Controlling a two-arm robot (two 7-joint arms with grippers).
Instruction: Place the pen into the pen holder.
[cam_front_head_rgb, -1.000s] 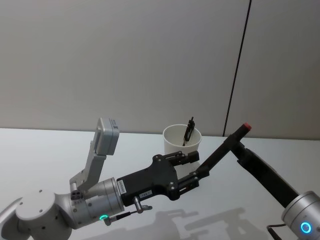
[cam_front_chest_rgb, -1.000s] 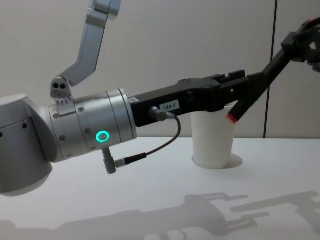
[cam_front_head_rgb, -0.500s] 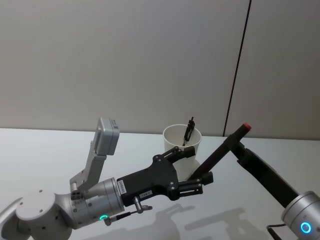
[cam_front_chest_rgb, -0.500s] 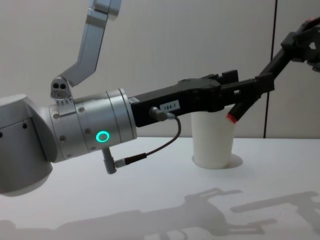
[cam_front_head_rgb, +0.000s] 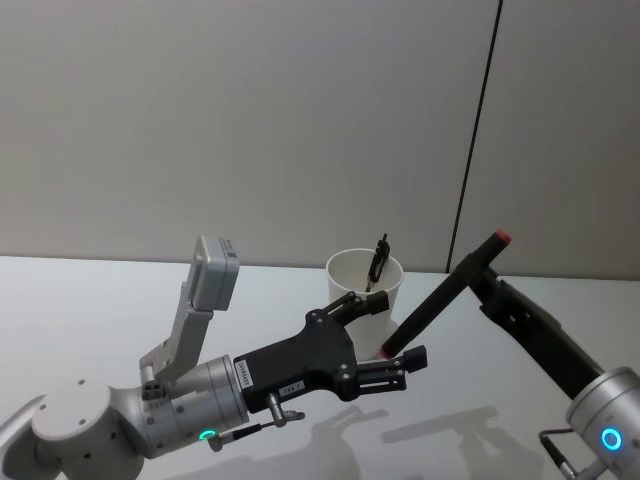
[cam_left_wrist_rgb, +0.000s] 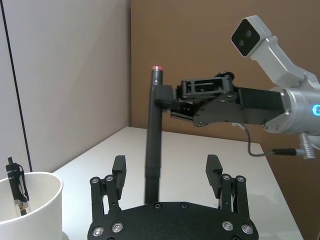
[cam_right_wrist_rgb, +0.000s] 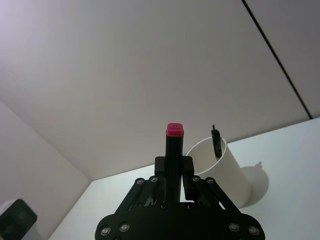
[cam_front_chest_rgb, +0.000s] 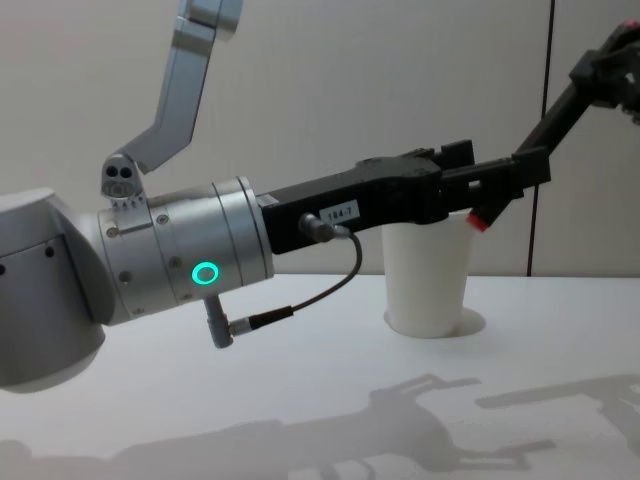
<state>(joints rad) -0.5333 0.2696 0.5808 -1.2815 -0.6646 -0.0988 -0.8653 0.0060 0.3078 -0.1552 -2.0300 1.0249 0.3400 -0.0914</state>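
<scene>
Head view: right claw (cam_front_head_rgb: 478, 268) grips a black, red-tipped pen (cam_front_head_rgb: 440, 296), slanting beside the white pen holder (cam_front_head_rgb: 364, 290) on the bench (cam_front_head_rgb: 80, 300); left claw (cam_front_head_rgb: 390, 340) gapes wide, empty, beneath it.

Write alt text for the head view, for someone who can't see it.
The right gripper holds a long black pen with red ends, tilted, its lower end between the open fingers of the left gripper. Just behind them a white paper cup stands on the white table with another dark pen leaning inside it.
</scene>
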